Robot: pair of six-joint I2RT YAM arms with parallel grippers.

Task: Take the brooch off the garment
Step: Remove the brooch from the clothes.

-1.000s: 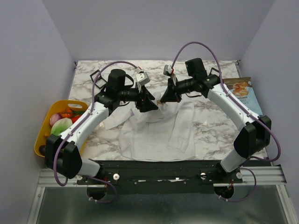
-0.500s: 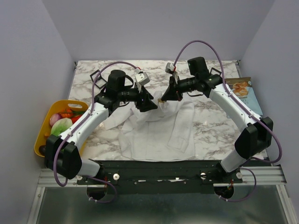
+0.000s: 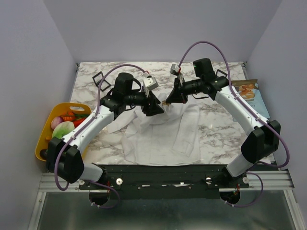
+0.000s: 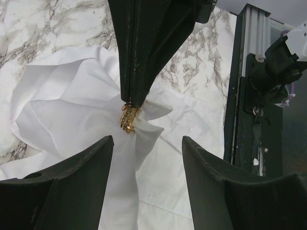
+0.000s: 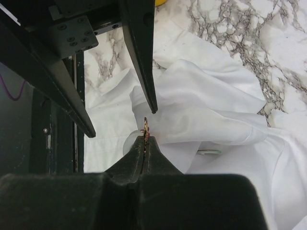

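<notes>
1. The brooch (image 4: 128,118) shows edge-on as a small gold-rimmed piece. It is held up off the table at the 12 o'clock end of the shirt (image 3: 158,139).
2. White fabric is drawn up into a peak that touches the brooch. The rest of the shirt lies rumpled on the marble table (image 3: 216,129).
3. The right claw (image 5: 145,140) has its fingers pressed fully together, pinching the brooch at their tips.
4. The left claw (image 4: 146,140) is spread wide and grips nothing. One finger stands on either side of the brooch and the fabric peak.
5. A yellow basket (image 3: 42,143) holding vegetables (image 3: 62,128) sits at the table's 9 o'clock edge.
6. A printed box (image 3: 249,93) lies at 2 o'clock.
</notes>
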